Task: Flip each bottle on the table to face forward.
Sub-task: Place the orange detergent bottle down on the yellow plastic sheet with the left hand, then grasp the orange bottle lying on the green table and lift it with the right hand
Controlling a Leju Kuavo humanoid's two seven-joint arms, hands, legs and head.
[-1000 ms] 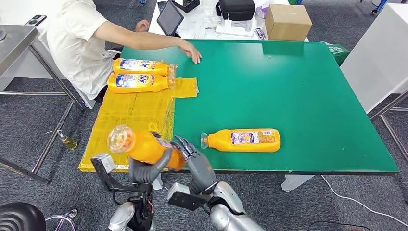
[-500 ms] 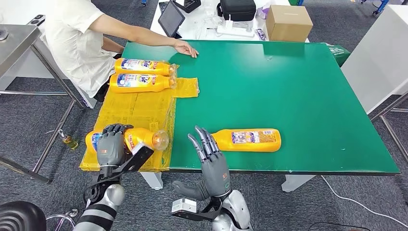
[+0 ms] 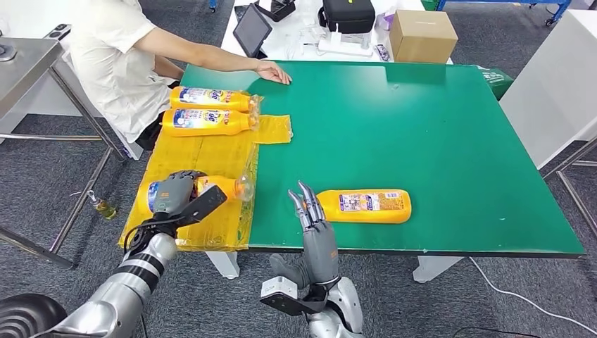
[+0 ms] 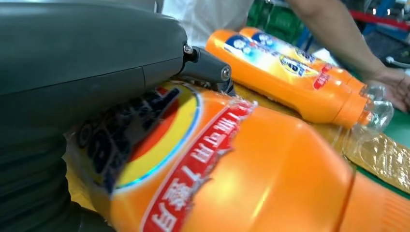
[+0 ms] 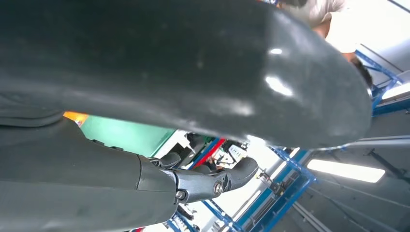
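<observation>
Orange bottle (image 3: 211, 188) lies on the yellow mat (image 3: 204, 158) at the green table's (image 3: 436, 127) near-left corner, my left hand (image 3: 172, 195) wrapped over it. My right hand (image 3: 315, 229) hovers empty, fingers straight, just beside another orange bottle (image 3: 366, 205) lying near the front edge.

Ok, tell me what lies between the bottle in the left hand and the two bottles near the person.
Head view: only bare yellow sheet lies between the bottle the left hand holds and the two bottles by the person.
</observation>
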